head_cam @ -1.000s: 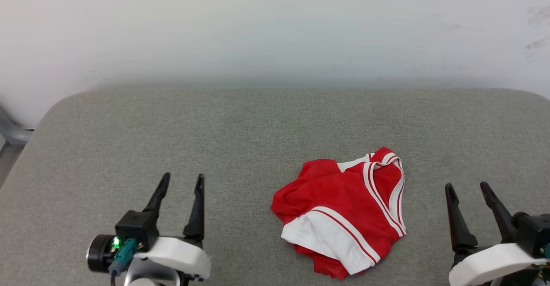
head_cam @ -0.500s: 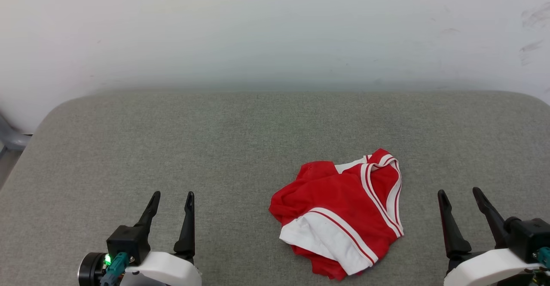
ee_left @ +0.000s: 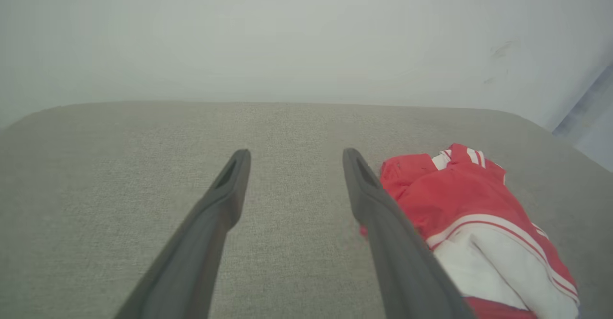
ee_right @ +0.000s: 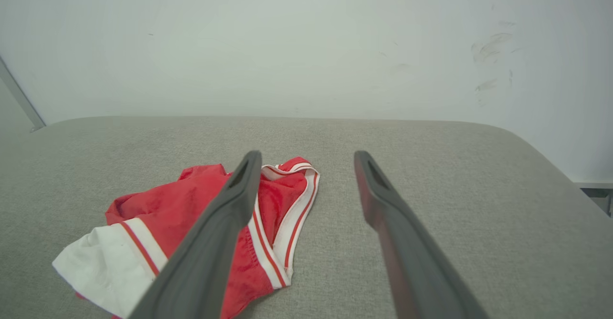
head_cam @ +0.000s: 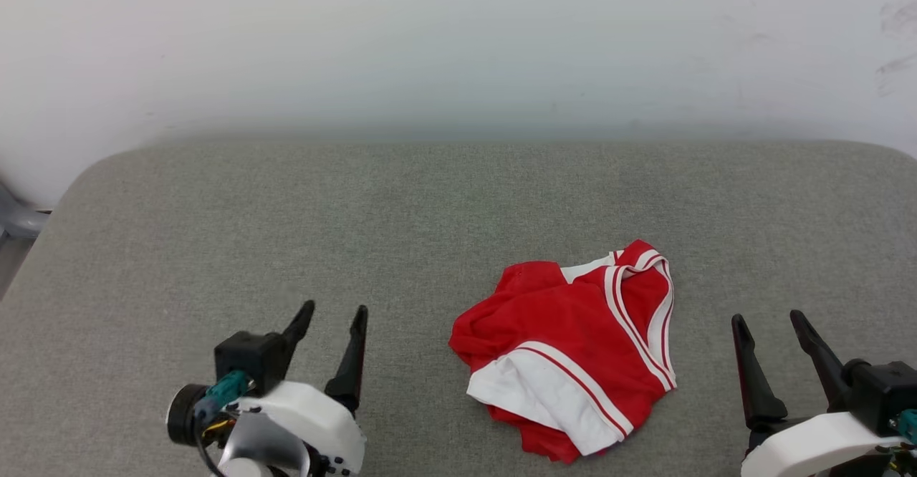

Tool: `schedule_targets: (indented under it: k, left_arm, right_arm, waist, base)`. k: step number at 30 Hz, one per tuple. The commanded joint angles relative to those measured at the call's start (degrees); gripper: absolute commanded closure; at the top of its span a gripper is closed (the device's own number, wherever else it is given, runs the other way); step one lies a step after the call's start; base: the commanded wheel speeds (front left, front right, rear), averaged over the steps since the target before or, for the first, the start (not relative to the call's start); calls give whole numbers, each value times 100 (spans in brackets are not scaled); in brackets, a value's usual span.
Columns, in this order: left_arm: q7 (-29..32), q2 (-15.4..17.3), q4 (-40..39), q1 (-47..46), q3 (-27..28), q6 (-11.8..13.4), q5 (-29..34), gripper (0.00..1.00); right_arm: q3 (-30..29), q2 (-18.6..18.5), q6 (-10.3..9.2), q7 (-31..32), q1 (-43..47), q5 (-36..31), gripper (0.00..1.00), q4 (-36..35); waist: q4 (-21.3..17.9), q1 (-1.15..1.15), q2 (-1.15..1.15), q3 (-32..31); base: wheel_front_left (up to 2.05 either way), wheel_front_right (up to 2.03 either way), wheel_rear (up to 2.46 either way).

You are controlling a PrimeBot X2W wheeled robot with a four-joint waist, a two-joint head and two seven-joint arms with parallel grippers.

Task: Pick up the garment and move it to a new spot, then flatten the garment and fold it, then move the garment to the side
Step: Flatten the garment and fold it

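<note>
1. Shirt (head_cam: 566,348) is lying crumpled right of the pad's (head_cam: 286,212) middle; looking light, limp.
2. Left gripper (head_cam: 335,310), right gripper (head_cam: 766,316) are hovering spread, empty, at the pad's near edge; striped collar (head_cam: 622,312) is offering grip.

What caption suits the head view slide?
Crumpled red jersey on grey fabric surface between open left claw and right claw.

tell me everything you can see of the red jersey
The garment is a red shirt of thin fabric with a white sleeve part and red-and-white striped trim along an opening. It lies crumpled in a loose heap, folded over itself, on the grey fabric surface, right of centre in the head view. That surface touches it; the left gripper and right gripper stand apart on either side, jaws open.
</note>
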Motion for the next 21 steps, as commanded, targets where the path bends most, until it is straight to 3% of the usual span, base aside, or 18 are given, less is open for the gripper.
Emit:
schedule_targets:
  k: [1,12,21]
  left_arm:
    - [245,-3,-58,-143,-62,-52,-55,0]
    - [2467,-144,-153,-862,-950,-616,-541,0]
    - [3415,-237,346,-1167,-1426,-855,-720,0]
  right_arm:
    - [13,9,-2,25,-17,-55,0,-23]
    - [80,9,-2,45,-253,-53,0,-69]
    - [120,10,-2,-66,-464,-3,0,83]
  waist:
    - [-7,0,0,32]
    - [-193,0,0,561]
    - [-436,0,0,920]
  base:
    - [0,0,0]
    - [0,0,0]
    - [0,0,0]
